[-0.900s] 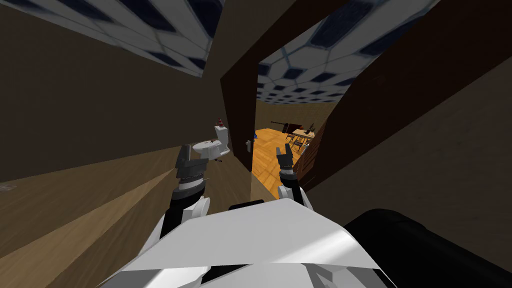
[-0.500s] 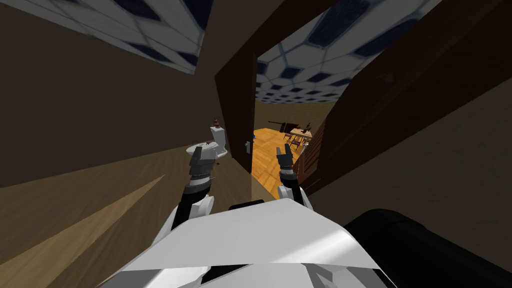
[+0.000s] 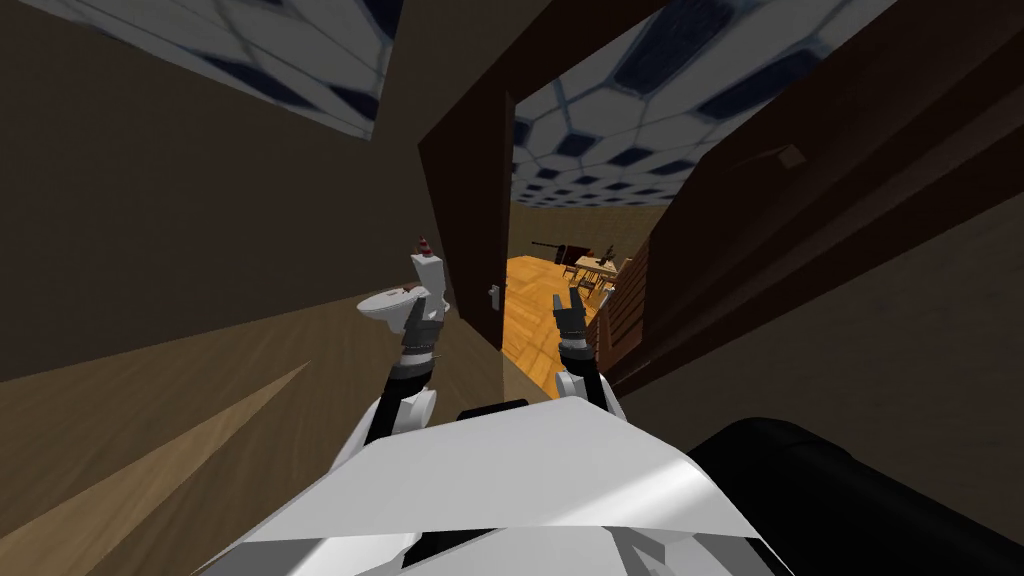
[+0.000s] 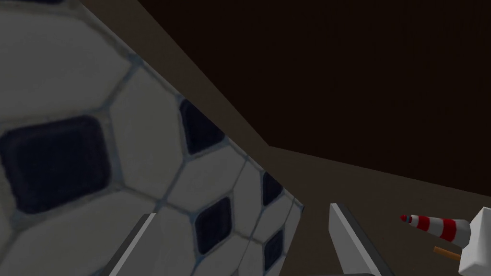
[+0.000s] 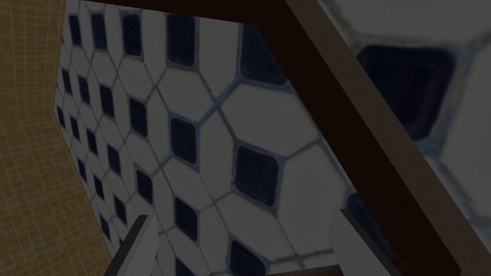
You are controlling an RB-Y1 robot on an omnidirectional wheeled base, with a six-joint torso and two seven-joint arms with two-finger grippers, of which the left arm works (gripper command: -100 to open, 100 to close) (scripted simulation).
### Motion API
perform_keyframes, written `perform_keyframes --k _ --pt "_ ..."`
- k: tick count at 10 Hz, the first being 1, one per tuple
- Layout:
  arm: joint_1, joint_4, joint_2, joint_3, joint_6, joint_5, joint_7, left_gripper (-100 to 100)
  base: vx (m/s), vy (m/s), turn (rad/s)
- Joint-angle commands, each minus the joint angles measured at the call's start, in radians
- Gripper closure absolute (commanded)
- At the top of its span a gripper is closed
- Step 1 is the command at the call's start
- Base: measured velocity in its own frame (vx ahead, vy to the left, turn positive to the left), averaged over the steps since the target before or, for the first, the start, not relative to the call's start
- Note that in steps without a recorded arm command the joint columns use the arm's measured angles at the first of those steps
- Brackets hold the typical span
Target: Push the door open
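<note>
The dark door point(image 3: 470, 210) stands ajar at the doorway's point(image 3: 560, 235) left edge; we hold the left gripper point(image 4: 242, 213) released beside its face for the shove, right gripper point(image 3: 567, 297) released too, clear in the gap.

The door point(image 3: 468, 210) (dark brown) stands swung open, its handle point(image 3: 494, 296) near its free edge. Just left of the door sits a white toilet point(image 3: 385, 305) with a striped cone point(image 3: 423, 243) on its tank, and the left gripper point(image 3: 426, 308) is in front of it. Right of the door, the right gripper point(image 3: 567, 303) is raised in the opening, fingers apart. Past the door lie an orange floor point(image 3: 530, 290) and a table point(image 3: 600, 266).
</note>
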Motion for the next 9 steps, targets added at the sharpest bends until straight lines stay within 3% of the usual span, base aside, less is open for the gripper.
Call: perform_keyframes --k 1,5,6,7,9 --pt "-0.022 0.03 0.009 -0.021 0.03 -0.001 0.008 -100 0.136 0.092 -0.162" --pt "-0.065 0.116 0.03 -0.061 0.062 0.0 0.023 -100 0.096 0.09 -0.113" --pt "-0.088 0.16 0.041 -0.081 0.078 0.001 0.031 -100 0.106 0.112 -0.198" --pt "-0.088 0.16 0.041 -0.081 0.078 0.001 0.031 -100 0.09 0.111 -0.085" --pt "-0.111 0.206 0.052 -0.102 0.095 0.002 0.04 -100 0.065 0.079 -0.097"
